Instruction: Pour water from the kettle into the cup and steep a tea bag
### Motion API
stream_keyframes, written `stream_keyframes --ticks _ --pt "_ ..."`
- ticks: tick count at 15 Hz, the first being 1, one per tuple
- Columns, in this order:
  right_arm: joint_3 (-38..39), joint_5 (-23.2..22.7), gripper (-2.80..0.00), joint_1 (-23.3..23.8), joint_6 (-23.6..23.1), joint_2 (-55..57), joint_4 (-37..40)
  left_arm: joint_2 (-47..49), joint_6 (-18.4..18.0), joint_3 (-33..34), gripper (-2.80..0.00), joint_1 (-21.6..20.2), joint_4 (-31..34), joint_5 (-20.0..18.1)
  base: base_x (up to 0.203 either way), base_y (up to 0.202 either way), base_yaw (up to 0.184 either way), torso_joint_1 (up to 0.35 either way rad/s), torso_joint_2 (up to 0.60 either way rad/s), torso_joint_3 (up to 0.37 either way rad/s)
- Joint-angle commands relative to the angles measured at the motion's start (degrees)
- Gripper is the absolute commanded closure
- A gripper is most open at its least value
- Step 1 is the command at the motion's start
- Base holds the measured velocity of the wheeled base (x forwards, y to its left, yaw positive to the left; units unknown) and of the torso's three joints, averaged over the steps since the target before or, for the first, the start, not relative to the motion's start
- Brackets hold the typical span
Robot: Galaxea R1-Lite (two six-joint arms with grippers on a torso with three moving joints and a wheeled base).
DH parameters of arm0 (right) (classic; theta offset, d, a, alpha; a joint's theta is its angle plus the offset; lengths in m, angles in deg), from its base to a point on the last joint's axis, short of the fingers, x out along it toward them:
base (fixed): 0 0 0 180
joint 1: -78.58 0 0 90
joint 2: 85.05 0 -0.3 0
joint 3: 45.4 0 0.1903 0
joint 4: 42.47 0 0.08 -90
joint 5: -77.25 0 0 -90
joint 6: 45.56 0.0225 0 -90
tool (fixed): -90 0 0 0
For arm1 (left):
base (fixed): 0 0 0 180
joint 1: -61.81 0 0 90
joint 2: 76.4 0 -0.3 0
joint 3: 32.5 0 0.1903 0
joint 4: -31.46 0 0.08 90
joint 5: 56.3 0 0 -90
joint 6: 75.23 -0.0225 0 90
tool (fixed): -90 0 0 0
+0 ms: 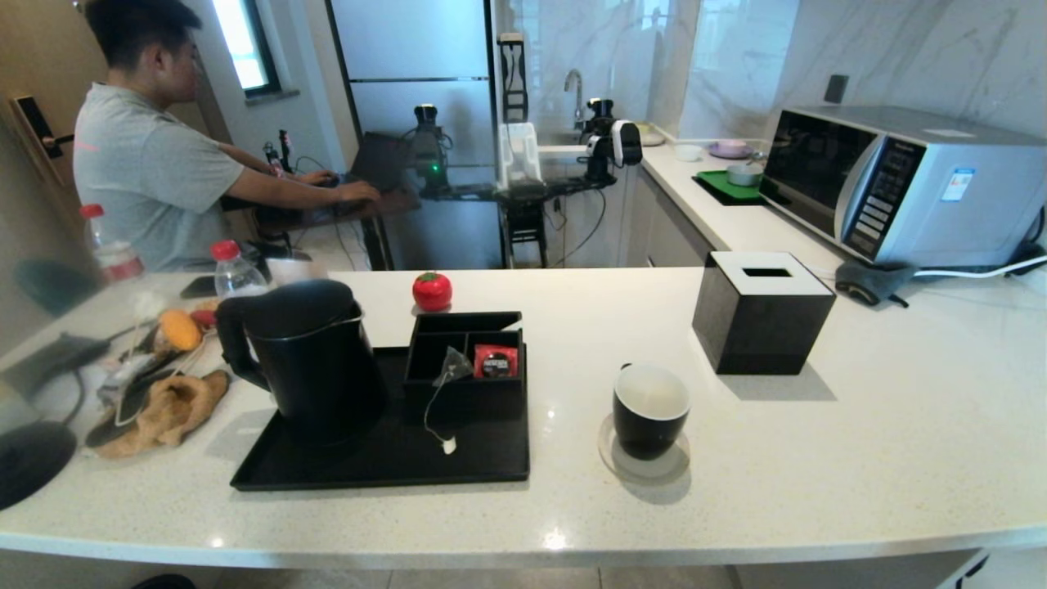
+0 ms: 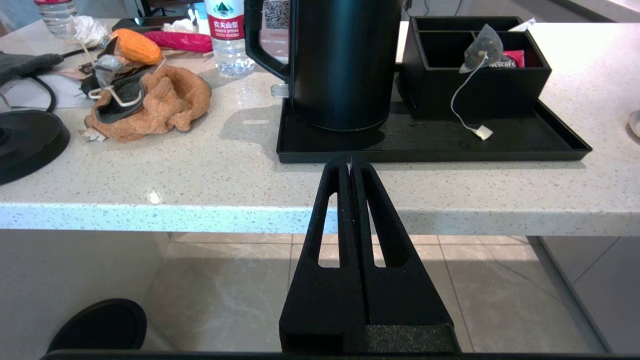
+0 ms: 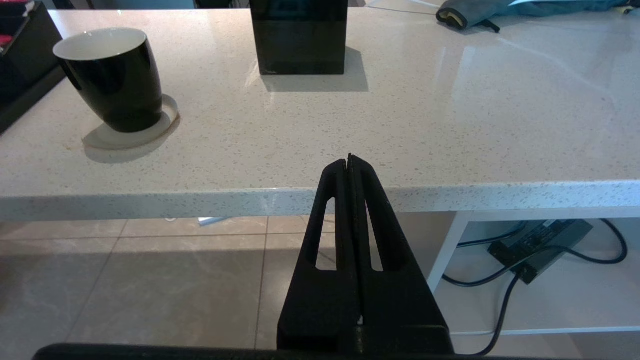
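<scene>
While nothing has yet been lifted, the scene is labelled as follows.

Kettle (image 1: pixel 315 360): stood upright at the left end of the black tray (image 1: pixel 384 470), handle turned toward the counter's left edge; judged heavy and rigid, with a matte wall; best taken by the loop handle (image 2: pixel 262 45).

Cup (image 1: pixel 650 409): set on a pale coaster (image 1: pixel 646 462) on the counter (image 1: pixel 859 458), right of the tray and well apart from it; judged light, glossy, slippery and breakable.

Tea bag (image 1: pixel 452 366): propped at the front wall of the compartment box (image 1: pixel 466 360), its string hung down to a tag (image 1: pixel 449 447) on the tray; judged soft and very light, best pinched by string or tag.

Left gripper (image 2: pixel 349 162): fingers pressed together, nothing held, kept before the counter's front edge, facing the kettle.

Right gripper (image 3: pixel 349 160): fingers likewise together and unloaded, before the front edge, right of the cup.

Open room: bare counter is seen between cup and front edge; a tissue box (image 1: pixel 761 315) stands behind the cup.
</scene>
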Motion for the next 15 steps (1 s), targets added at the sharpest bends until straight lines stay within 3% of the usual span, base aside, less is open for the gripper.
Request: stream_keyframes --ticks 1,3,15 --pt "0.00 0.09 0.00 -0.01 0.79 0.00 -0.05 -0.02 0.02 0.00 0.00 0.00 -0.02 0.02 0.000 0.000 0.000 0.000 0.00 0.000" --pt "0.00 0.29 0.00 -0.04 2.53 0.00 -0.09 -0.02 -0.02 0.00 0.00 0.00 -0.02 0.02 0.000 0.000 0.000 0.000 0.00 0.000" --pt "0.00 0.35 0.00 -0.02 2.72 0.00 -0.09 -0.02 -0.52 -2.24 0.00 -0.09 0.52 -0.04 0.000 0.000 0.000 0.000 0.00 0.000"
